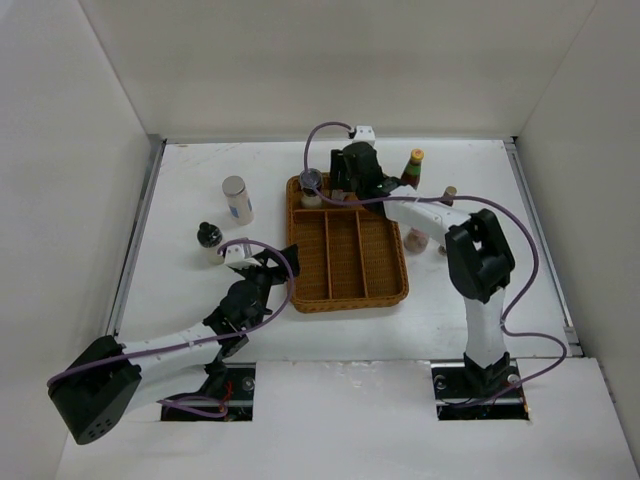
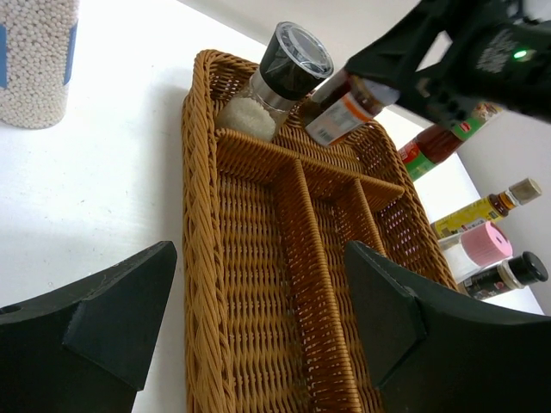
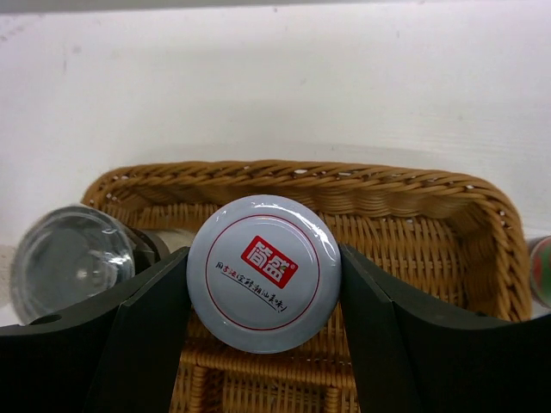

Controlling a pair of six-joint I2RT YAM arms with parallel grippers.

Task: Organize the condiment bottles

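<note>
Right pincer [image 3: 263,314] grips a brown bottle [image 3: 263,274] by its white cap at the far compartment of the tray [image 3: 413,200], beside a grinder [image 2: 284,73]; it is probably rigid, slick glass, best held at the neck, while left pincer [image 2: 258,314] gapes empty.

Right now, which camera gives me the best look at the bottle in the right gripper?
Left wrist: it shows the bottle side-on, label visible, held by the right gripper over the wicker tray's far end. Right wrist shows only its cap between the fingers. The top view hides it beneath the gripper.
</note>
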